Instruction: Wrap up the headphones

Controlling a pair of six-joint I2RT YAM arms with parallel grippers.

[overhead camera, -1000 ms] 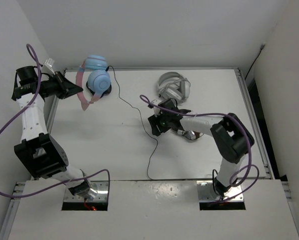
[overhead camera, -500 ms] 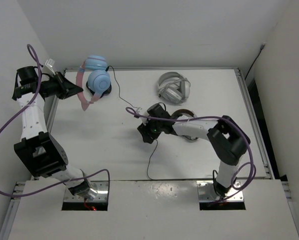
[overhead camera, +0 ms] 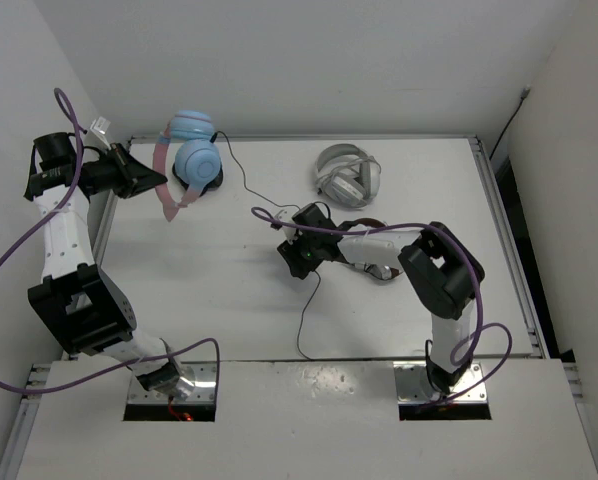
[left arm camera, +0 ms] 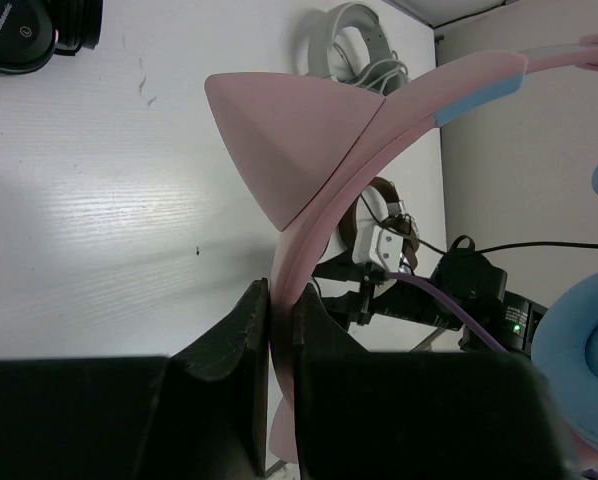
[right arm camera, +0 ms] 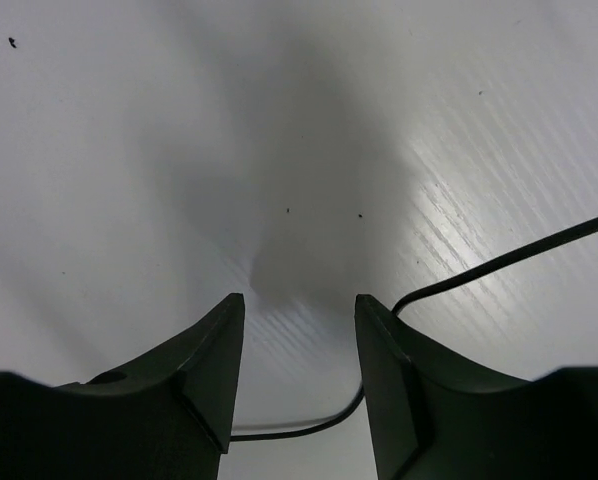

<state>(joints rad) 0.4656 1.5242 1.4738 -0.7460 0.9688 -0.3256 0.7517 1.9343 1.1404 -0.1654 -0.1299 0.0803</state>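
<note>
Pink plastic headband (left arm camera: 379, 120) pinched by left gripper (left arm camera: 279, 300), off-centre thin black cable (right arm camera: 519, 255) liable to be missed by spread right gripper (right arm camera: 299, 320).

Four pairs of headphones are recorded: one light-blue pair (overhead camera: 197, 158) with a pink headband, one grey pair (overhead camera: 347, 176), one brown pair (left arm camera: 381, 226) and one black pair (left arm camera: 19, 30), the last being seen only in part. One thin black cable (right arm camera: 499, 259) is counted, lying on the single white table (overhead camera: 199, 300). Two robot arms are noted, a left arm (overhead camera: 64, 230) and a right arm (overhead camera: 449, 285), each carrying one purple cable (overhead camera: 61, 100) (overhead camera: 364, 232), two in total.
</note>
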